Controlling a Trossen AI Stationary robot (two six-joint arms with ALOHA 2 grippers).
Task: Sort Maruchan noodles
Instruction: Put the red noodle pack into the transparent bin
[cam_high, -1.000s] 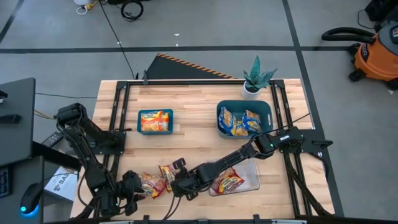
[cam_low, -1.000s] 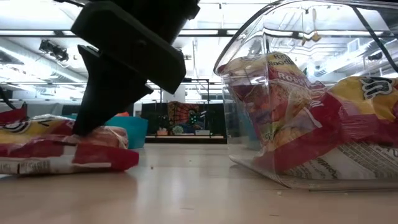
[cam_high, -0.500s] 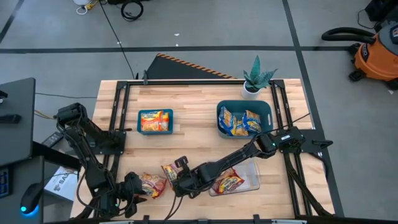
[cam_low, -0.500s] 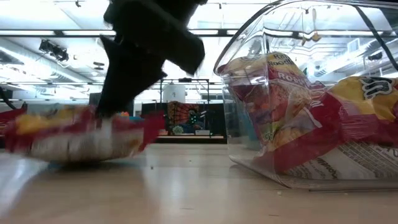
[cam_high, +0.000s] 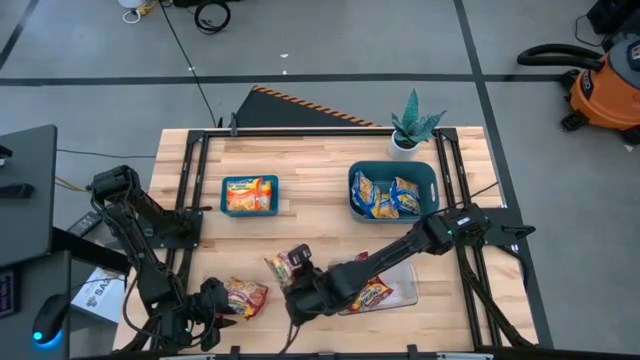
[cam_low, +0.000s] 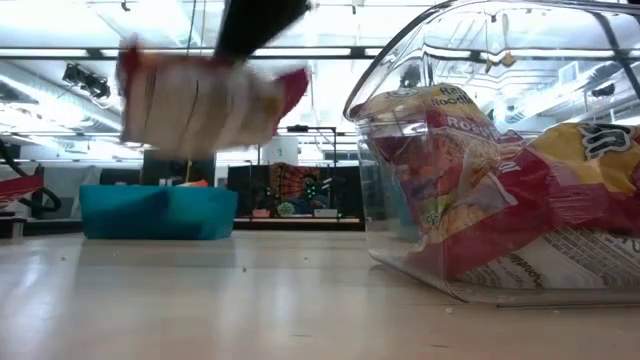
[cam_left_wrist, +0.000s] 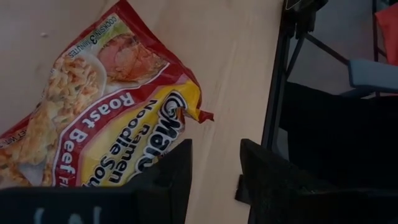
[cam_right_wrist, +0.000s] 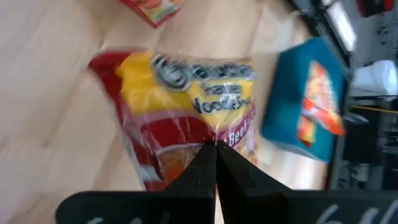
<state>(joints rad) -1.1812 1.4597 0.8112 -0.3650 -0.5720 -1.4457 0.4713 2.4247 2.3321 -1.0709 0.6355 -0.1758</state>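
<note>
My right gripper (cam_high: 298, 268) is shut on a red-and-yellow Maruchan packet (cam_high: 282, 265), held above the table's near middle. The low view shows this packet (cam_low: 205, 95) in the air, and the right wrist view shows it (cam_right_wrist: 186, 106) past the fingers. A second red-and-yellow packet (cam_high: 245, 296) lies flat on the table near the left corner. My left gripper (cam_left_wrist: 214, 174) is open at that packet's (cam_left_wrist: 106, 118) end. A further red-and-yellow packet (cam_high: 368, 293) lies in the clear container (cam_high: 405, 285). My right gripper pinches the packet between its two shut fingers (cam_right_wrist: 199, 171) on the red part of its face (cam_right_wrist: 211, 140), coming from above. The packet is lifted clear of the table and hangs below the fingers, steeply tilted. My left gripper: I cannot tell whether one finger (cam_left_wrist: 165, 180) touches the lying packet.
A teal bin (cam_high: 249, 180) at the far left holds an orange packet. Another teal bin (cam_high: 392, 168) at the far right holds blue-and-yellow packets. A potted plant (cam_high: 412, 125) stands behind it. Black frame rails (cam_high: 445, 180) run along the table's sides.
My right gripper has risen, carrying the red-and-yellow packet from the table top up clear of it and a little toward the far right. The packet beside my left gripper has stayed where it lay.
</note>
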